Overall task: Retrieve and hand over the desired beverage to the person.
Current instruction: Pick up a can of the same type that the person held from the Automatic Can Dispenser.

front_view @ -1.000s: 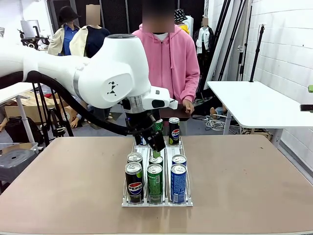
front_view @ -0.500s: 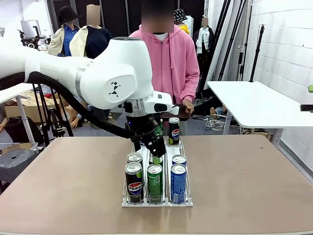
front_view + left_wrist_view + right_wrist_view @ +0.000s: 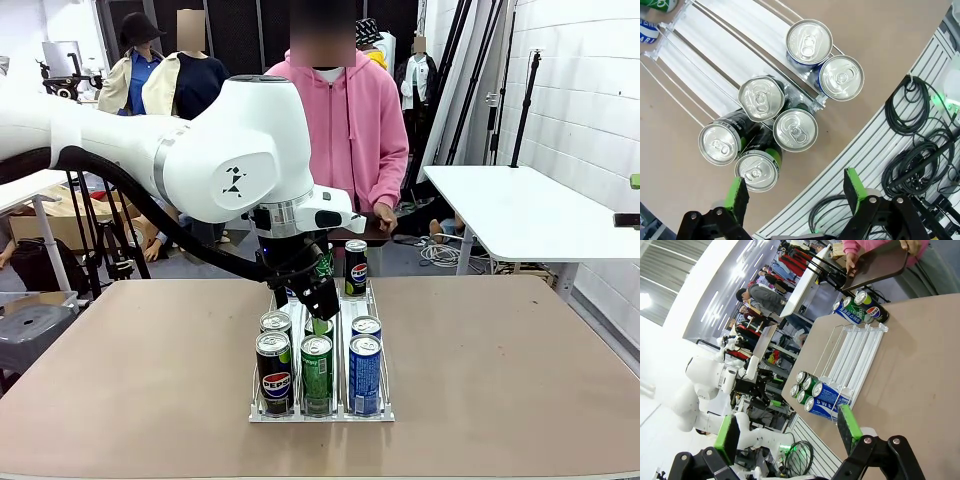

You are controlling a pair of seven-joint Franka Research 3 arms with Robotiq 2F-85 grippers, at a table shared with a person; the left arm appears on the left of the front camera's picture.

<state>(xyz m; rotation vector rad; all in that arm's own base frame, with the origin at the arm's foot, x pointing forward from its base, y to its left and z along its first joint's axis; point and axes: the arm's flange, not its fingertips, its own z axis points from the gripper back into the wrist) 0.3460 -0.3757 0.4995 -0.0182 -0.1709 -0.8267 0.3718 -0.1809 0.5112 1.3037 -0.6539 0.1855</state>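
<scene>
Barely getting started, I'd say: the person (image 3: 345,120) is standing across the table (image 3: 520,380), all the cans (image 3: 364,372) are sitting in the rack (image 3: 320,416) or just past its far end, and the left gripper (image 3: 316,315) is hovering above the green cans (image 3: 317,372), spread wide, empty. Right gripper (image 3: 787,432) is gaping empty too. Picking and handover left.

— Where are the cans (image 3: 317,372)?
— Six stand upright at the rack's (image 3: 722,47) near end: black Pepsi cans (image 3: 274,375), green cans (image 3: 317,345), blue cans (image 3: 364,375) (two deep each lane). More stand at the far end.
— The person (image 3: 345,120)?
— Pink hoodie, standing beyond the tabletop (image 3: 500,380).
</scene>
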